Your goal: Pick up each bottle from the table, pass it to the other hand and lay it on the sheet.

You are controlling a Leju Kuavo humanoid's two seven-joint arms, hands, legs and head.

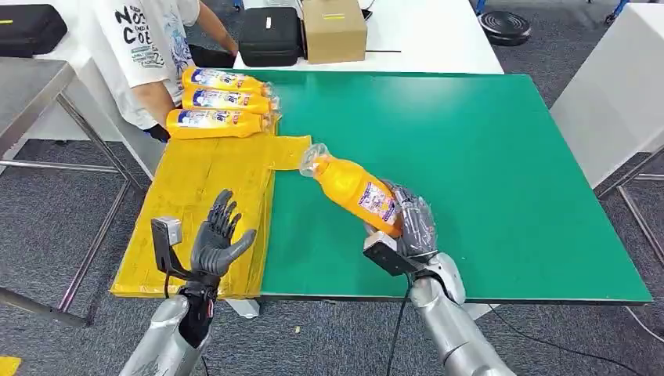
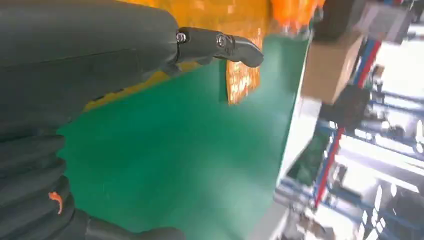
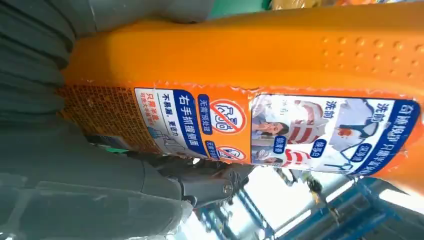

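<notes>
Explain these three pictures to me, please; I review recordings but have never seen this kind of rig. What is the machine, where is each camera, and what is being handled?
The machine is a humanoid robot with two silver arms ending in many-fingered hands. The wide picture is from its head, looking down at a green table top. The other two come from cameras at its wrists, so they appear turned.

Its right hand grips an orange plastic bottle with a printed label by its base, cap end pointing toward the yellow sheet. The right wrist picture shows that bottle close up.

Its left hand is raised above the sheet, holding nothing, fingers apart; one dark finger shows in the left wrist picture.

Three similar orange bottles lie at the sheet's far end, beside a person in a white printed shirt.
</notes>
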